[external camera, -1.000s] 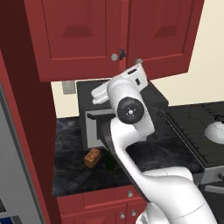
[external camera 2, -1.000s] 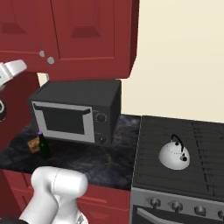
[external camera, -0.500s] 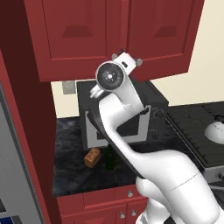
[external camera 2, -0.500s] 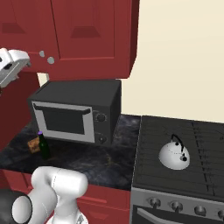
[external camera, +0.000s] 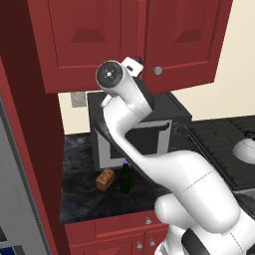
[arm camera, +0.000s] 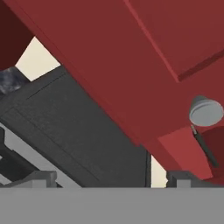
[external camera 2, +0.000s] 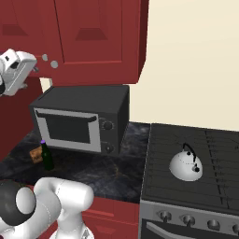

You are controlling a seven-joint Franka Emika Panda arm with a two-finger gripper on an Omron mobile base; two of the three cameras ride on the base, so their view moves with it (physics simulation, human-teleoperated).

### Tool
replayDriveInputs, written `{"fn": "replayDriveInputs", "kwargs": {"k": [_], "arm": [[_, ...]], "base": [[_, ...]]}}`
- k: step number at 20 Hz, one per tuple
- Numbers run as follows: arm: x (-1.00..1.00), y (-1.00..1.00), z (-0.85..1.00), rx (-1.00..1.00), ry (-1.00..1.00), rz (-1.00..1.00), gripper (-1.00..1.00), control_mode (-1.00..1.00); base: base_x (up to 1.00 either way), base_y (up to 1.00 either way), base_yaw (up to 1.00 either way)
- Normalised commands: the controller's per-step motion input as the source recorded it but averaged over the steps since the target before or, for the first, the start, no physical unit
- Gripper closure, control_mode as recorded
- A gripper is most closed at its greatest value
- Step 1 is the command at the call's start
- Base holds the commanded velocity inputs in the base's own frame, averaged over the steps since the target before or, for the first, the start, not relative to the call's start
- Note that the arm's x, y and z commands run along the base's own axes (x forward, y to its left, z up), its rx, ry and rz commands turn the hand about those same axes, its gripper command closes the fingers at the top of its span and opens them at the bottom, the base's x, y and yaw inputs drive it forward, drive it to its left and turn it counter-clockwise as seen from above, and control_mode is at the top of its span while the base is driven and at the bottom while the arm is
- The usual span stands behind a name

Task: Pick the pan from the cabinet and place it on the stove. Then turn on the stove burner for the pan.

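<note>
The red cabinet (external camera: pixel 89 40) hangs over the counter with a gap between its doors, where the pan's dark handle shows. My gripper (external camera: pixel 134 63) is raised to the doors' lower edge, right at the round silver knobs (external camera 2: pixel 54 64). In the hand view one knob (arm camera: pixel 205 110) sits ahead and to the right, and the gripper (arm camera: pixel 111 181) is open, its fingertips (arm camera: pixel 41 177) wide apart with nothing between them. The black stove (external camera 2: pixel 219 144) lies to the right, a row of knobs (external camera 2: pixel 186 220) along its grey front.
A white kettle (external camera 2: pixel 186 164) stands on the stove's near left grate. A black-and-silver microwave (external camera 2: pixel 79 122) fills the counter under the cabinet. In front of it stand a dark bottle (external camera: pixel 125 179) and a small brown object (external camera: pixel 105 179). A tall red panel (external camera: pixel 35 149) borders the left.
The arm has swung its elbow upward and the hand has risen closer to the cabinet knobs. The jaws have stayed wide apart.
</note>
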Motion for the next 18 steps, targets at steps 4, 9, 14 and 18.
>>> {"fn": "replayDriveInputs", "kwargs": {"k": [4,9,14,18], "arm": [[0.29,0.00,-0.09,-0.14,0.01,0.00,-1.00,-1.00],[0.19,-0.06,-0.02,-0.13,0.00,0.00,-1.00,-1.00],[0.23,-0.11,0.00,-0.11,0.00,0.00,-1.00,-1.00],[0.24,-0.18,0.00,-0.10,0.00,0.00,-1.00,-1.00]], "base": [[0.00,0.00,0.00],[0.00,0.00,0.00],[0.00,0.00,0.00],[0.00,0.00,0.00]]}}
